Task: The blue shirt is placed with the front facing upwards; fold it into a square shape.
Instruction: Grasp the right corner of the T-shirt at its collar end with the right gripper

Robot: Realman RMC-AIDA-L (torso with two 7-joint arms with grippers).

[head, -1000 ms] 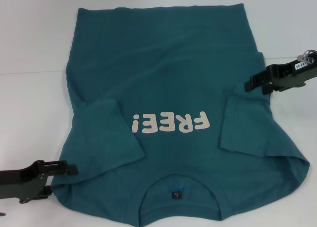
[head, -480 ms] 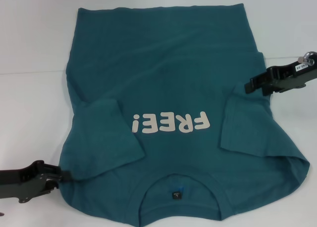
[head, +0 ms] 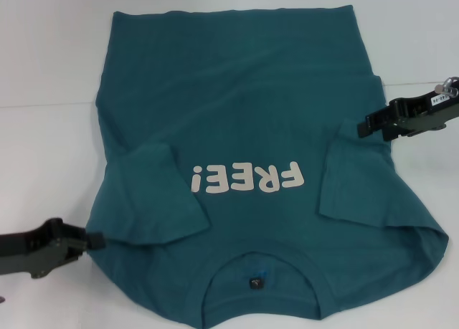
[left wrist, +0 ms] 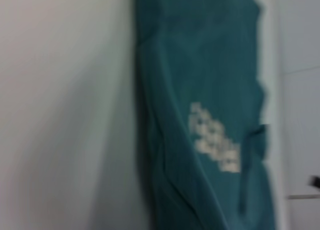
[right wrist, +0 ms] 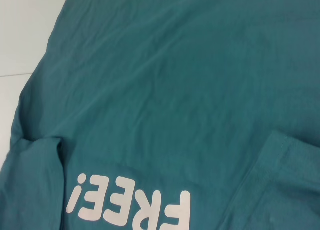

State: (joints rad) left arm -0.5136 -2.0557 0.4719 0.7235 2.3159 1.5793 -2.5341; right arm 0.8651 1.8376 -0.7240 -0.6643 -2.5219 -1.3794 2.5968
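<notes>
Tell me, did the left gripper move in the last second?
Yes. The left gripper has risen a little and is closing at the edge of the blue shirt.

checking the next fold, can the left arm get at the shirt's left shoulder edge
Probably yes: the left gripper sits right at the blue shirt edge near the shoulder, with only bare table around it.

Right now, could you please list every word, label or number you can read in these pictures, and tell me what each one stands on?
"FREE!" in white block letters on the chest of the large teal-blue cotton short-sleeved T-shirt, upside down in the head view.
The small dark tag inside the ribbed collar: its mark is too small to read.
The white sticker on the right gripper, at the shirt's right edge: print too small to read.
</notes>
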